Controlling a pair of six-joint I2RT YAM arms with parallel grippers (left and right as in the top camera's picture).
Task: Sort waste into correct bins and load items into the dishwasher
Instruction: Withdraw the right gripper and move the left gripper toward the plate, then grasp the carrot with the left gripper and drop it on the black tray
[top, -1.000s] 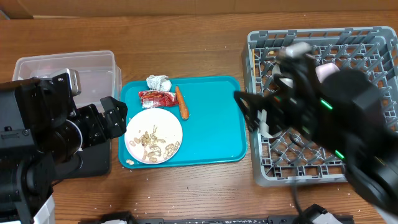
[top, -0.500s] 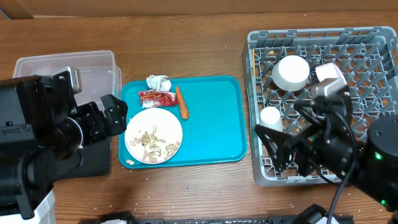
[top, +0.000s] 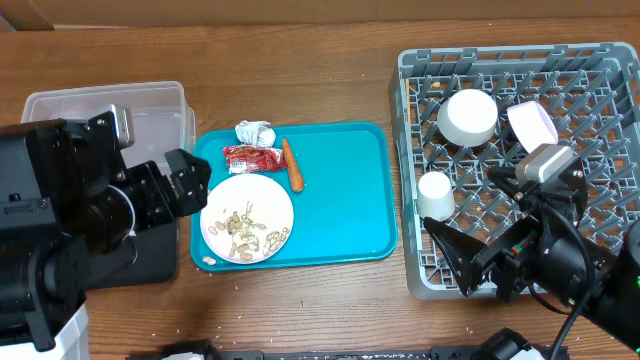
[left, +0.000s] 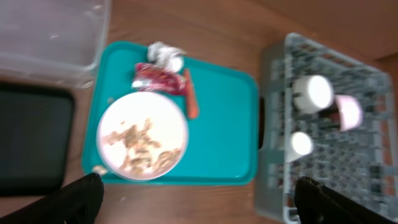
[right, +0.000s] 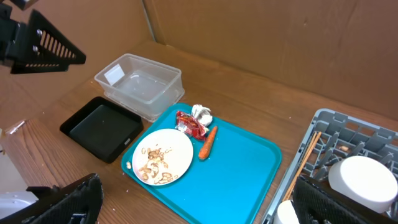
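The left gripper (left: 198, 186) and right gripper (right: 196, 186) both gape wide and empty; the plate (left: 168, 115) of scraps (left: 143, 148) sits on the teal tray (left: 224, 124) just ahead of the left one, while the right wrist view alone clearly shows chopsticks (right: 305, 158) in the rack (right: 360, 119), ahead-right of its fingers.

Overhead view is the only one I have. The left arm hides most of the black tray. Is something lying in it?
Observer: No, the right wrist view shows the black tray bare inside.
Operator: And the clear tub?
Observer: The clear tub looks empty there too.
Operator: Where are the chopsticks?
Observer: The chopsticks lie in the dish rack, along the edge beside the teal tray.
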